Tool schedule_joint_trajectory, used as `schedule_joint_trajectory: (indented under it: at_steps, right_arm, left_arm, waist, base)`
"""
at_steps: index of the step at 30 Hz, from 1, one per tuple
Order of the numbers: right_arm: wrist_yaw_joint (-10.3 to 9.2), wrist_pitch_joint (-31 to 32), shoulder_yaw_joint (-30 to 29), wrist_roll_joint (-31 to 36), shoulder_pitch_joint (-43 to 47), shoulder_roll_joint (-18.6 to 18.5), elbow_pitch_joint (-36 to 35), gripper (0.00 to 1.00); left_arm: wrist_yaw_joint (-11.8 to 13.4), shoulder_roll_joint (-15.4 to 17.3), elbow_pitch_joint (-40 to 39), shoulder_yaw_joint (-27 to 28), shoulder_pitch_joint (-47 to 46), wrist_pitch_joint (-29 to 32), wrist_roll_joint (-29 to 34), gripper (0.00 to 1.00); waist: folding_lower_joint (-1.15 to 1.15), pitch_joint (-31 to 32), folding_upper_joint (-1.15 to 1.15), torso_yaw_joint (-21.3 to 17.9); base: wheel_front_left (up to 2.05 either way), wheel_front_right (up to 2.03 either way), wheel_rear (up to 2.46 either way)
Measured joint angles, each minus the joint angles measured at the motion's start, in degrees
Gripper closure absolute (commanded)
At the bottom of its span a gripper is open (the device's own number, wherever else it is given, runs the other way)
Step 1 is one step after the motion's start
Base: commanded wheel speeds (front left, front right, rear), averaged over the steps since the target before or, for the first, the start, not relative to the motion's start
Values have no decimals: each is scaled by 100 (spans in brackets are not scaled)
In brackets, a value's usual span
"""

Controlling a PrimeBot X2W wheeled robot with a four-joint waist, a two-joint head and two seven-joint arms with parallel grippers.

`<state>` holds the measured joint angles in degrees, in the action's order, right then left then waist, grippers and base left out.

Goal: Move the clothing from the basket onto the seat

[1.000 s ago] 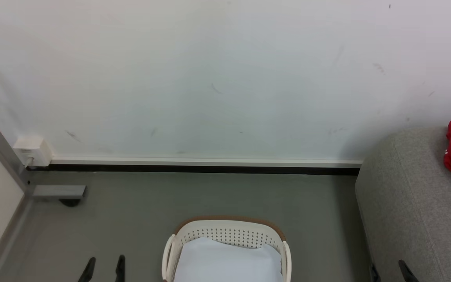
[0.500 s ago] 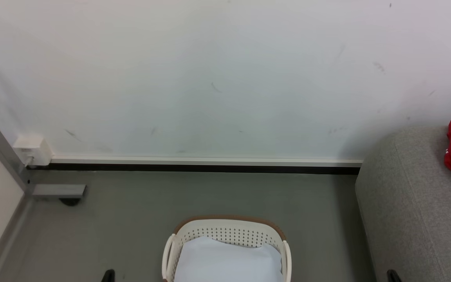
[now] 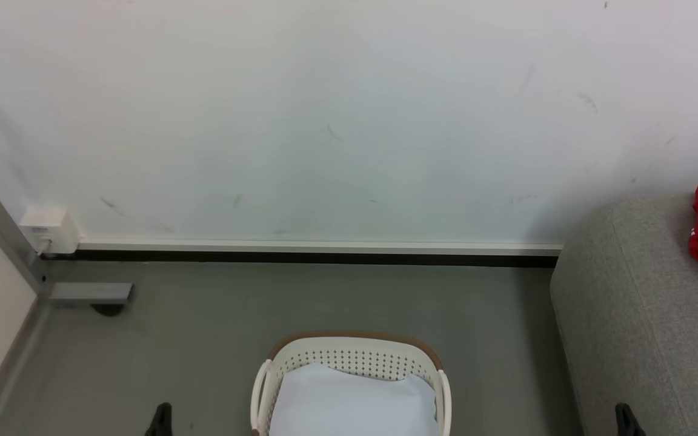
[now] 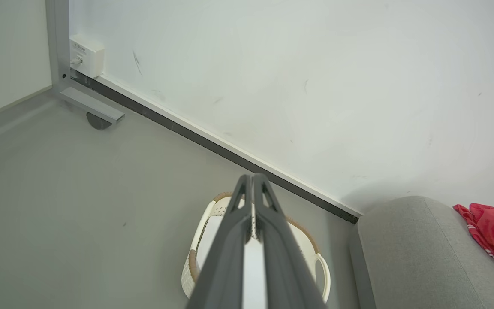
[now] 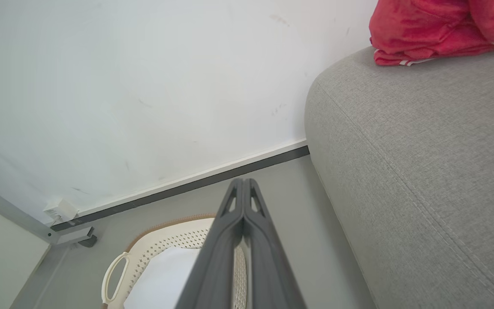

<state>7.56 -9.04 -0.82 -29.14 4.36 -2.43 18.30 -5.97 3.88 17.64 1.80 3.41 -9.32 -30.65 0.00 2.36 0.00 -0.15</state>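
Both sets of fingers have shut since a moment ago and hold nothing; the pale blue cloth [image 3: 349,402] lies in the basket [image 3: 355,344] on the floor [image 3: 203,339], nearer the left gripper [image 3: 161,419] than the right gripper [image 3: 626,419]; the seat [image 3: 640,315] stands to its right.

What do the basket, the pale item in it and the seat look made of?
Basket: probably moulded plastic, matte cream, rows of holes, brown rim. Pale item: seemingly smooth light-blue cloth, softly folded edge. Seat: coarse woven grey upholstery; weave and a stitched seam show.
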Motion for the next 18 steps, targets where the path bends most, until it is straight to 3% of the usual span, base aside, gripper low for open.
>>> schedule_joint_trajectory:
  at_steps: [18]
  right_arm:
    - [0,388,-146,-1562,-261,0,-109,100]
  left_arm:
    - [-14,-25,-103,122,-227,386,-1497,100]
  waist:
    - [0,-44,0,3]
  base:
    - [0,0,0]
